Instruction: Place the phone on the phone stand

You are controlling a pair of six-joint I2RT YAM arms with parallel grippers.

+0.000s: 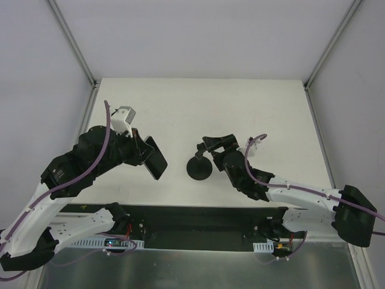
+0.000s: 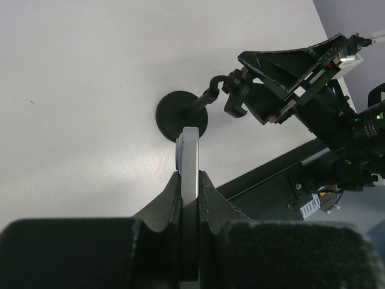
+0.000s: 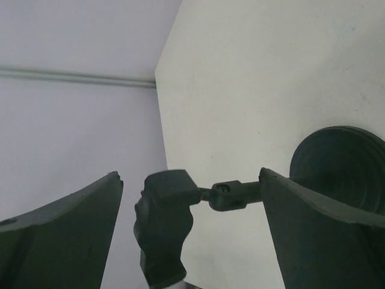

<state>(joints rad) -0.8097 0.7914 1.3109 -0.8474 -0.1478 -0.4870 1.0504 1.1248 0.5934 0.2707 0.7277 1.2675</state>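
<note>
My left gripper [image 1: 148, 154] is shut on the phone [image 1: 157, 161], holding it above the table left of the stand. In the left wrist view the phone [image 2: 191, 158] shows edge-on, pale and slim, clamped between the two fingers. The phone stand has a round black base [image 1: 199, 170] on the table and a bracket head [image 1: 204, 149] on a tilted stem. My right gripper [image 1: 212, 147] is open, its jaws wide on either side of the bracket head [image 3: 166, 223] and not touching it. The disc base [image 3: 344, 171] shows behind the right finger [image 3: 319, 235].
The white table [image 1: 198, 108] is bounded by grey walls with metal corner posts [image 1: 72, 42]. A black mounting plate with both arm bases [image 1: 198, 226] runs along the near edge.
</note>
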